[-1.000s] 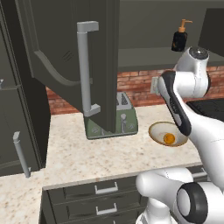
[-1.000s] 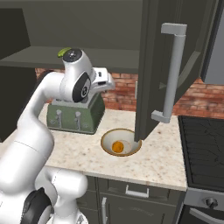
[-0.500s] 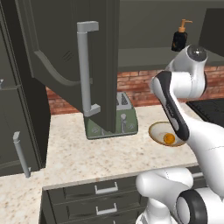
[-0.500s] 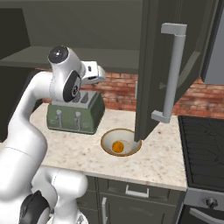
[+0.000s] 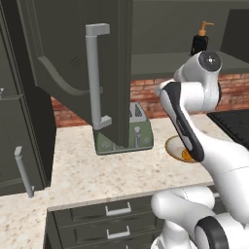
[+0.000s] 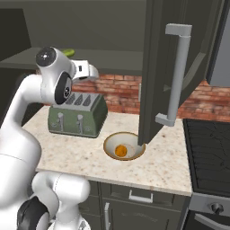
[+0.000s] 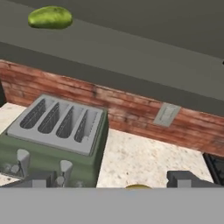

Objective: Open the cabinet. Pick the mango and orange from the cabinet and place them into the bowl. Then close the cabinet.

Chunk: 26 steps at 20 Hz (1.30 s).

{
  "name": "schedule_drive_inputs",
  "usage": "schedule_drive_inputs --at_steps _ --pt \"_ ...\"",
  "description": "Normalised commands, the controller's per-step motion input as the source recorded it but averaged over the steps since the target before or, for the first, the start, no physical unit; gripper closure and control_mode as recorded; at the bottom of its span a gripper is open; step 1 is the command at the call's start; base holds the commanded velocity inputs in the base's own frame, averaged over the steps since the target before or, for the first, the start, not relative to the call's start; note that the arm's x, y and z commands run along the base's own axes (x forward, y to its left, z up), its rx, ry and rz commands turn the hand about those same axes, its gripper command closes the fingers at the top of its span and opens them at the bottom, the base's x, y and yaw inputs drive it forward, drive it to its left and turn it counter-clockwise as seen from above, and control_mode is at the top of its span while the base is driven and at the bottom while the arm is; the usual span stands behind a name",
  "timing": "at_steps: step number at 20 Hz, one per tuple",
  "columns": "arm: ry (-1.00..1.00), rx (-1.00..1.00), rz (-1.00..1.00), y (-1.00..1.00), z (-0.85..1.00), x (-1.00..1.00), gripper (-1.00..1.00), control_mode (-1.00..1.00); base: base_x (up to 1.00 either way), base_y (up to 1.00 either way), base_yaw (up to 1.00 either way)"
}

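While the doors of the cabinet (image 5: 78, 53) hung wide open, the arm was up at shelf level with its gripper (image 7: 109, 181) spread apart and holding nothing. The mango (image 7: 50, 17) lay on the cabinet shelf, up and to the left in the hand view, above the toaster (image 7: 52, 135). The step in hand looked like the reach for the mango. To do it well, the hand would need to rise and swing left, square up along the fruit's narrow side, and keep clear of the shelf edge and the toaster. Over to the right, the bowl (image 6: 109, 144) sat on the counter (image 6: 166, 166) with the orange (image 6: 120, 150) already inside it.
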Motion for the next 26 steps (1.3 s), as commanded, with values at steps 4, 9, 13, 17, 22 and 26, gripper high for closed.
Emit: schedule_drive_inputs --at_steps 4,9,13,17,22,26 --pt "0.0 0.03 0.0 0.4 0.1 0.0 -1.0 -1.0 0.0 0.0 0.0" --pt "0.0 0.04 0.0 0.38 0.11 0.0 -1.0 -1.0 0.0 0.0 0.0" --pt "0.0 0.04 0.0 0.36 0.09 0.01 -1.0 -1.0 0.0 0.0 0.0" --pt "0.0 0.05 0.0 0.35 0.09 0.05 -1.0 -1.0 0.0 0.0 0.0" --pt "0.0 0.06 0.0 0.3 0.12 0.11 -1.0 -1.0 0.0 0.0 0.0" --pt "0.0 0.06 0.0 0.28 0.16 0.12 -1.0 -1.0 0.0 0.0 0.0"
